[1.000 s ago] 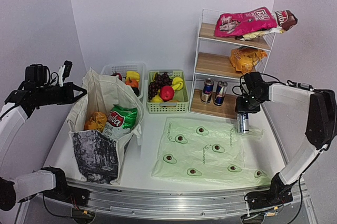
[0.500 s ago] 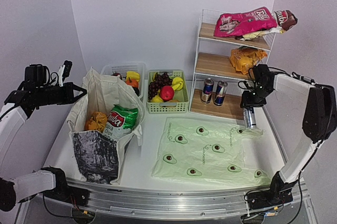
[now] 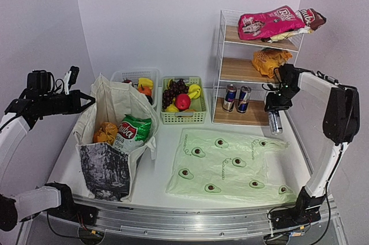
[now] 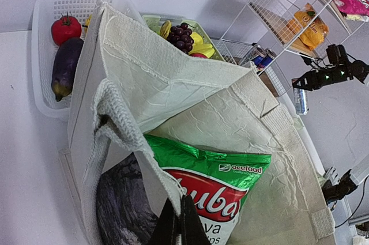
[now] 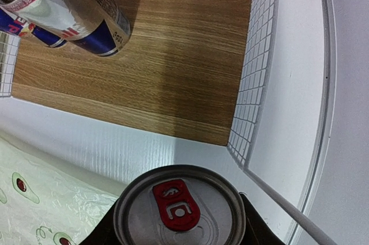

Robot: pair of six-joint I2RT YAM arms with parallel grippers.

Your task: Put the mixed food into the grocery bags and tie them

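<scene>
1. from above: your right gripper (image 3: 275, 113) hangs beside the wire shelf (image 3: 253, 119), clamped partway shut around a drink can (image 3: 275, 124) that dangles a little tilted over the far right corner of the avocado bag (image 3: 225, 167). that bag lies flat on the table (image 3: 167, 138) with no mouth open, so a can let go here would land on top and could roll off the right edge. your left gripper (image 3: 86, 101) sits at the upper left rim of the tote (image 3: 115, 112), which stands open with a green packet (image 3: 131, 132) and an orange packet (image 3: 105, 132) inside.
2. left wrist: your fingers (image 4: 190, 230) are pressed tight together and the tote's rim runs right into them, so you seem to be pinching the cloth to keep the mouth open. ease that pinch and the side could fold over the packets.
3. right wrist: the can's lid fills the bottom, with dark fingers (image 5: 249, 230) hugging both sides. the shelf's wire wall is close beside it, so a wide swing could clip it or knock the two cans (image 5: 63, 8) on the bottom board. the hold is near the top on smooth metal, and a quick move might let it slip.
</scene>
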